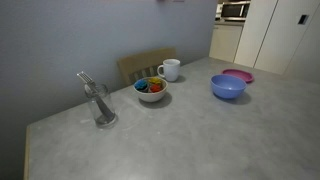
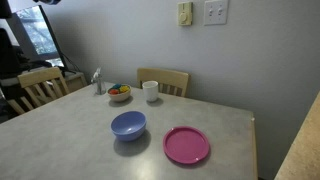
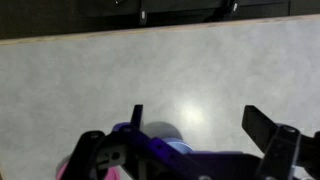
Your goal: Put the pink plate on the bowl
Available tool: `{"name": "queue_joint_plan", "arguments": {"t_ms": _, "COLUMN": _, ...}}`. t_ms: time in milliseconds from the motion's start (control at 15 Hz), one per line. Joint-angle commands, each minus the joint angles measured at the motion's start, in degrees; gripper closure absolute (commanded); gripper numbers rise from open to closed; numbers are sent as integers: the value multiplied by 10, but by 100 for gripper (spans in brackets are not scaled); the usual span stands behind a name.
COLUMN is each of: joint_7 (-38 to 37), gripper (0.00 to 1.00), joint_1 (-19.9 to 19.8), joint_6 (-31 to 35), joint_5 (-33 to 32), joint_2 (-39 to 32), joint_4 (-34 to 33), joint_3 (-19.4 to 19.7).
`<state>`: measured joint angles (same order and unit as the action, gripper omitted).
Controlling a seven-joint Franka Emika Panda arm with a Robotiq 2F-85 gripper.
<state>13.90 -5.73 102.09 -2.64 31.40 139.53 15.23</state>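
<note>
The pink plate point(image 2: 187, 145) lies flat on the grey table, right beside the light-blue bowl point(image 2: 128, 125). In an exterior view the plate point(image 1: 238, 75) sits just behind the bowl point(image 1: 228, 87) at the table's right. In the wrist view my gripper point(image 3: 198, 125) is open and empty, its two fingers spread high above the table. The bowl point(image 3: 160, 135) shows at the bottom between the fingers, partly hidden by the gripper body, and a sliver of the plate point(image 3: 68, 172) shows at the lower left. Part of the arm shows at the top left of the second exterior view.
A white bowl with colourful contents point(image 1: 151, 89), a white mug point(image 1: 170, 69) and a glass holding utensils point(image 1: 100, 104) stand on the table. Wooden chairs point(image 2: 163, 80) stand at the table's far side. The table's far edge point(image 3: 160, 30) faces a grey wall.
</note>
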Motion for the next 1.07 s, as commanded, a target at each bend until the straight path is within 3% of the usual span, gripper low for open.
{"name": "queue_joint_plan", "arguments": {"t_ms": 0, "joint_7": 4, "gripper": 0, "joint_1": -10, "joint_6": -1, "joint_5": 5, "joint_2": -2, "joint_4": -1, "joint_3": -9}}
{"name": "queue_joint_plan", "arguments": {"t_ms": 467, "joint_7": -22, "gripper": 0, "joint_1": -18, "joint_6": 100, "joint_5": 32, "joint_2": -80, "joint_4": -49, "joint_3": 11}}
{"name": "queue_joint_plan", "arguments": {"t_ms": 800, "joint_7": -33, "gripper": 0, "joint_1": -3, "joint_6": 200, "joint_5": 57, "joint_2": -238, "joint_4": -124, "joint_3": 49}}
{"name": "queue_joint_plan", "arguments": {"t_ms": 1000, "joint_7": -17, "gripper": 0, "joint_1": -29, "joint_6": 178, "joint_5": 91, "joint_2": -332, "joint_4": -183, "joint_3": 36}}
